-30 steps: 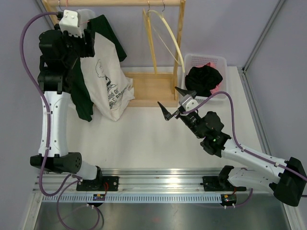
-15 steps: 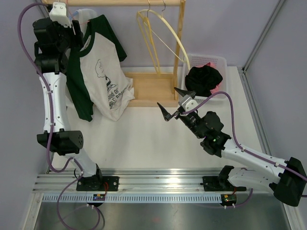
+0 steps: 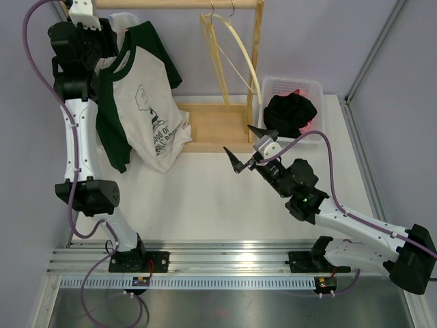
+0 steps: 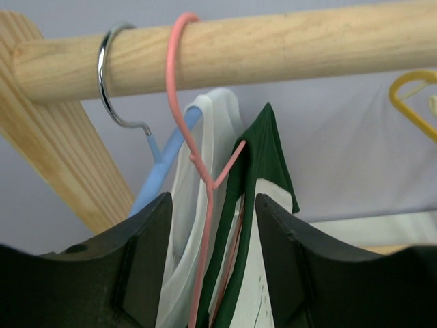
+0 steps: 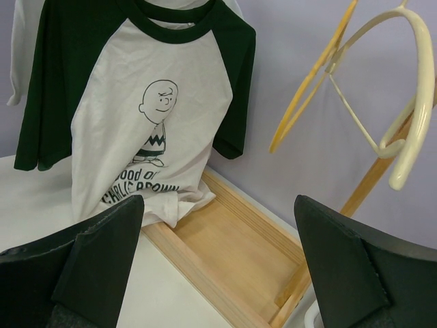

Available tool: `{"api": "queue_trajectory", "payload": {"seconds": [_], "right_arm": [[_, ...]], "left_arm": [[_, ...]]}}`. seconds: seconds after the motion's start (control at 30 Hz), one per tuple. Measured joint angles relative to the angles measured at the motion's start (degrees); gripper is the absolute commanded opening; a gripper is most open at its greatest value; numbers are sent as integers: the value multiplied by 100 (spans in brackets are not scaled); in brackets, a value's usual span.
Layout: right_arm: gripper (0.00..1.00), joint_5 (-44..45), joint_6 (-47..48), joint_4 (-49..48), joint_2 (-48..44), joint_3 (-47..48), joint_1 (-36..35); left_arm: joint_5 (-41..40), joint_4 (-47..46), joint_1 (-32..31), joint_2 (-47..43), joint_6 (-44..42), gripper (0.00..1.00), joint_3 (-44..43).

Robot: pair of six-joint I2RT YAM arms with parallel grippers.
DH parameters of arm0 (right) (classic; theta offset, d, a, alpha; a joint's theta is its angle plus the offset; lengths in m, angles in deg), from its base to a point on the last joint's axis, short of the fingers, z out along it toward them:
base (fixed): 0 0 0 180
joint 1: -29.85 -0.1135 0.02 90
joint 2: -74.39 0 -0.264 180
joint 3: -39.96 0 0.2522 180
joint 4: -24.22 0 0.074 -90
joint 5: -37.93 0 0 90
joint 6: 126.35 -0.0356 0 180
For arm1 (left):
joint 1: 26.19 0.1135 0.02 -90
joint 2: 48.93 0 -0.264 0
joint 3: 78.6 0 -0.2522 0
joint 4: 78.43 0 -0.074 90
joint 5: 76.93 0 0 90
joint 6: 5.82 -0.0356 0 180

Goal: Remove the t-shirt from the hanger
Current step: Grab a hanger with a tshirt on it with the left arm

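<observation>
The only legible writing is on the t-shirt [image 5: 147, 116]: under a cartoon of a round-headed boy in a zigzag top, the right wrist view shows "ood ol" and "CHARLIE BROWN", the first letters partly lost in a fold. The shirt has a white body with a dark green collar and dark green sleeves. It hangs at the upper left of the top view from a pink wire hanger [image 4: 205, 171] hooked over the wooden rail [image 4: 273, 48], and its hem bunches on the table [image 3: 205, 198] against the rack's wooden base [image 3: 215, 126]. Four hangers can be counted: the pink one, a blue one [image 4: 164, 160] with a chrome hook carrying a plain white garment [image 4: 184, 225] just beside the shirt, and two bare pale yellow hangers [image 3: 235, 48] further right on the rail. One white basket [image 3: 311, 85] at the upper right holds a black cloth [image 3: 290, 113]. The left gripper [image 4: 212, 260] is up at the rail, its fingers [image 4: 147, 260] part-way open on either side of the pink wire and the green collar, with no clamp on them that can be seen. The right gripper [image 3: 237, 140], near the middle of the top view, is spread wide and holds nothing.
</observation>
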Motion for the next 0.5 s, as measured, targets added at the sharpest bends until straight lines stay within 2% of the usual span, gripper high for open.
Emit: {"api": "queue_trajectory", "payload": {"seconds": [0.33, 0.43, 0.5], "right_arm": [[100, -35, -2, 0, 0, 0, 0], [99, -39, -2, 0, 0, 0, 0], [99, -42, -2, 0, 0, 0, 0]], "left_arm": [[61, -289, 0, 575, 186, 42, -363], [61, -289, 0, 675, 247, 28, -365], [59, -295, 0, 699, 291, 14, -365]]}}
